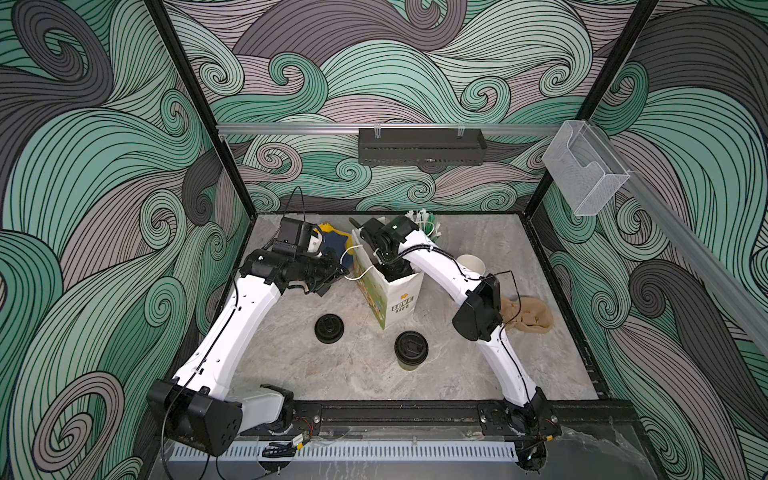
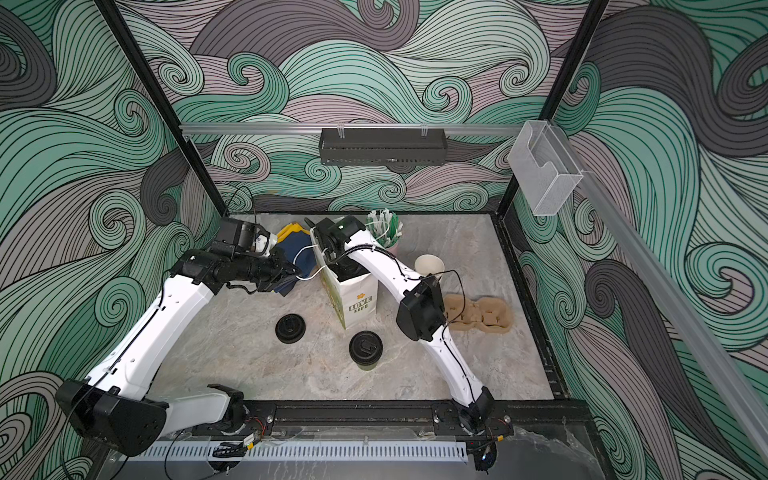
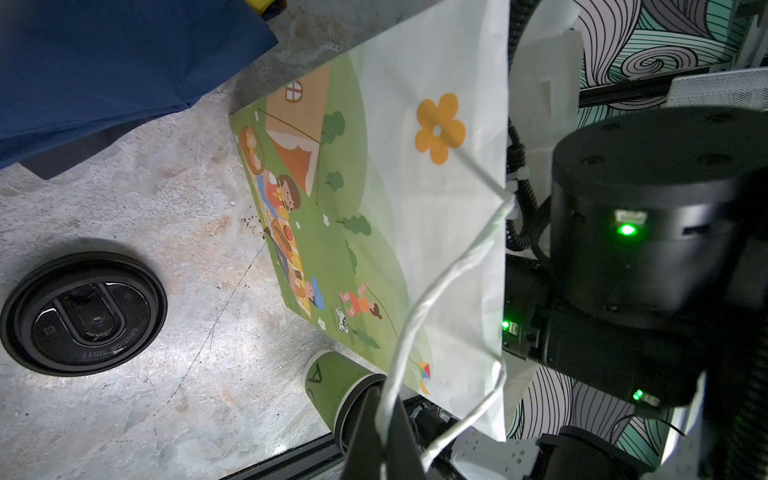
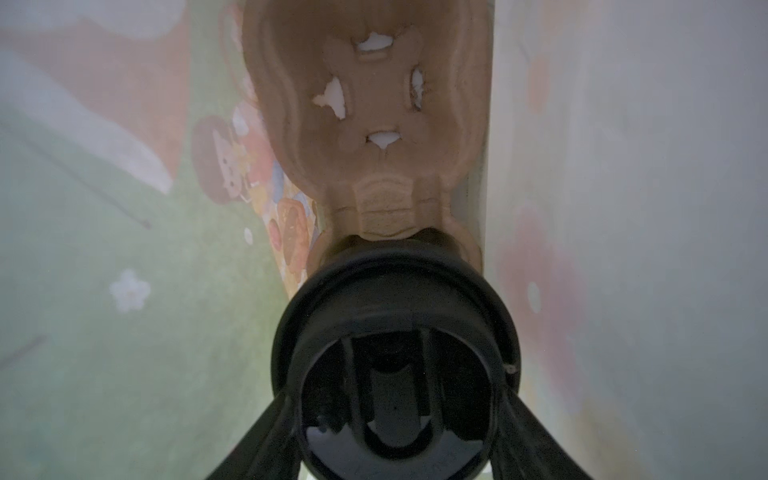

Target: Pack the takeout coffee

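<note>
A white picture paper bag (image 1: 401, 305) stands open mid-table. My right gripper (image 4: 395, 395) reaches down inside it, its fingers against both sides of a black-lidded takeout coffee cup (image 4: 395, 332). That cup sits at the near end of a brown pulp carrier (image 4: 374, 124) on the bag's floor. In both top views the bag hides these fingers. A second olive-green lidded cup (image 1: 410, 351) stands on the table in front of the bag. My left gripper (image 3: 384, 419) is shut on the bag's white cord handle (image 3: 436, 291), left of the bag's mouth (image 1: 343, 272).
A loose black lid (image 1: 328, 328) lies left of the standing cup. A lidless cup stack (image 1: 471, 264) and another pulp carrier (image 2: 482, 316) are on the right. Blue and yellow napkins (image 1: 332, 245) and a stirrer holder (image 1: 424, 224) stand at the back.
</note>
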{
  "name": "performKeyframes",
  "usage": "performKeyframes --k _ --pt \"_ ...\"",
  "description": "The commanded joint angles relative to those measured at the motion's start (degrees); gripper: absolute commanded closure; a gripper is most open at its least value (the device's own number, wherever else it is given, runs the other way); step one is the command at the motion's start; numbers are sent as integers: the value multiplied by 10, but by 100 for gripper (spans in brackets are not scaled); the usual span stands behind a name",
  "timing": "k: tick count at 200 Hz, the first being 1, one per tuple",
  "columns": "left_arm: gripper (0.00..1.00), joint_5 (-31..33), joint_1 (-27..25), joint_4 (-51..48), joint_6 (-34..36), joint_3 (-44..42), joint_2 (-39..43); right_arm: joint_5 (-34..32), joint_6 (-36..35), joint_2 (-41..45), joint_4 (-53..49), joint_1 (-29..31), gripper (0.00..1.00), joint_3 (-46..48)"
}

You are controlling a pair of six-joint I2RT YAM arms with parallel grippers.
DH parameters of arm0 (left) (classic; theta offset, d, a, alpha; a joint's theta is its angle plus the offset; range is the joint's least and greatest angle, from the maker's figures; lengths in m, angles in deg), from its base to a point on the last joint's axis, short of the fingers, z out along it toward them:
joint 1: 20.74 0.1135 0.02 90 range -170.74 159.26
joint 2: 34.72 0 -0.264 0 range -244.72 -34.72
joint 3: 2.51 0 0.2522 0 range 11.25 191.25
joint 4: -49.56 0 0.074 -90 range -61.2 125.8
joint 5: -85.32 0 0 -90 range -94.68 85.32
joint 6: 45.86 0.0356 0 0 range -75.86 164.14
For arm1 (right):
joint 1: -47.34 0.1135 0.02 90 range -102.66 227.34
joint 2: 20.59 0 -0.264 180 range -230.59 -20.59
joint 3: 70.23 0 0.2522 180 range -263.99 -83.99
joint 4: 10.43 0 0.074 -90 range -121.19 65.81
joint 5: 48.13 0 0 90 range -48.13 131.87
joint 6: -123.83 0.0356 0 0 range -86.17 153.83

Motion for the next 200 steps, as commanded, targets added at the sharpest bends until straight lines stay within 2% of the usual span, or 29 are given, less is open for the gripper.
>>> performKeyframes --k 1,50,126,130,133,200 --pt "97 -3 0 4 5 1 -3 -19 2 -12 0 -2 40 26" --pt "99 7 1 5 1 0 -2 -26 10 52 -34 -2 26 22" --pt "100 15 1 2 -3 3 0 -18 26 79 -45 1 14 18" --pt "100 15 1 2 -3 3 0 -19 27 81 -46 1 3 16" --pt "100 15 1 2 -3 3 1 -19 28 80 -46 2 1 14" --pt "100 5 0 3 0 7 -4 -39 50 77 -46 7 4 2"
